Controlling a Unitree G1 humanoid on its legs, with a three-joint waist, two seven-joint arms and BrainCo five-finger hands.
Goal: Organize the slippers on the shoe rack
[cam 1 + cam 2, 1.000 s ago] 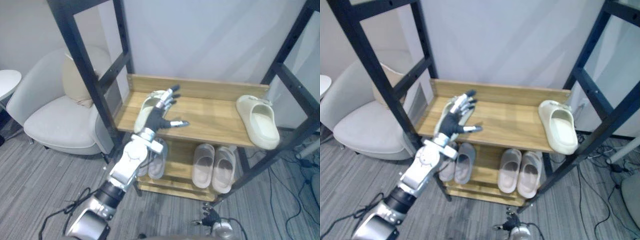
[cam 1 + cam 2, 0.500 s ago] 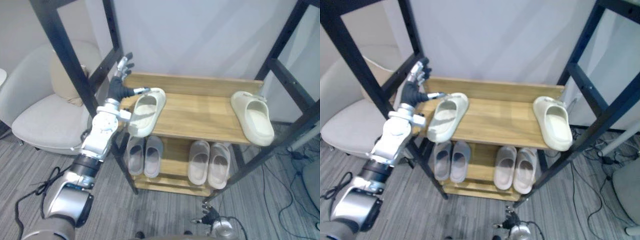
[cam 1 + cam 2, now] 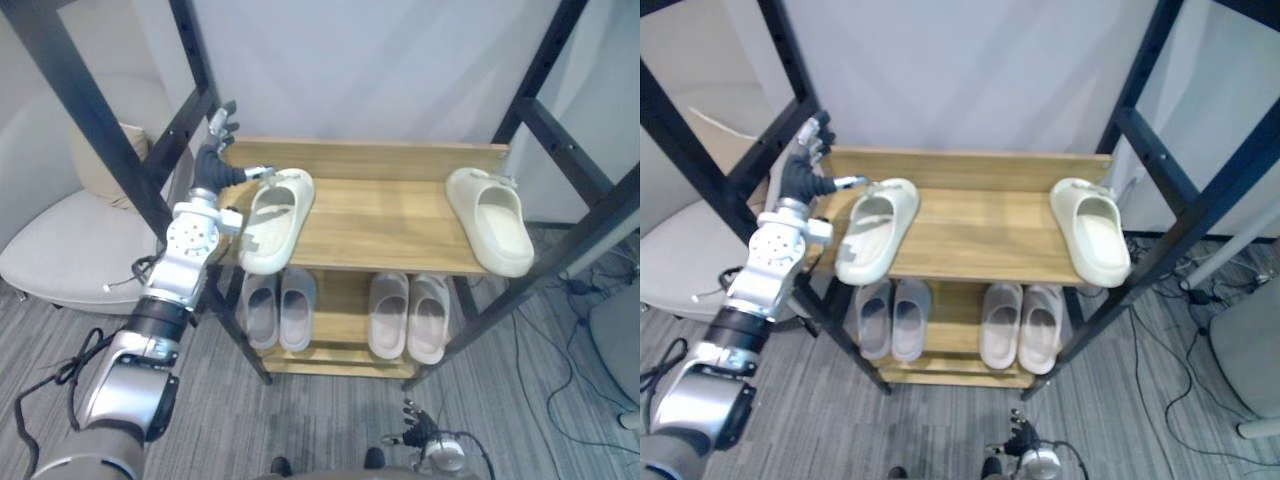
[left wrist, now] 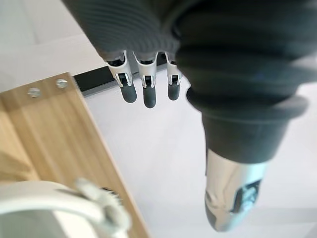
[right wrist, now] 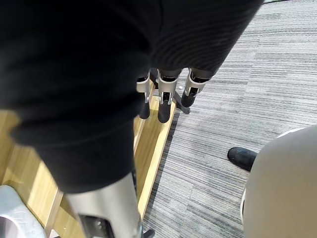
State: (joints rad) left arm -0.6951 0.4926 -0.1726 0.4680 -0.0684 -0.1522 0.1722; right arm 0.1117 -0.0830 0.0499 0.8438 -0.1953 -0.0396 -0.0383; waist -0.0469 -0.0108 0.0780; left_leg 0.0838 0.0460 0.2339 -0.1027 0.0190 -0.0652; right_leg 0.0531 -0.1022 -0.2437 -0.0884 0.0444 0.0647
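My left hand (image 3: 212,168) is by the left end of the top shelf (image 3: 390,215), fingers straight and spread, holding nothing. One slipper (image 3: 272,216) overhangs the front left corner; its mate (image 3: 492,220) lies at the right end. They look like light, springy foam, so I'd grip across the middle. My right hand (image 5: 164,101) hangs with its fingers relaxed.

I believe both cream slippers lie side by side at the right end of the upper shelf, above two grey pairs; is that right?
Not quite: the left eye view shows one cream slipper at the left end of the upper shelf, the other cream slipper at its right end. The rest holds.
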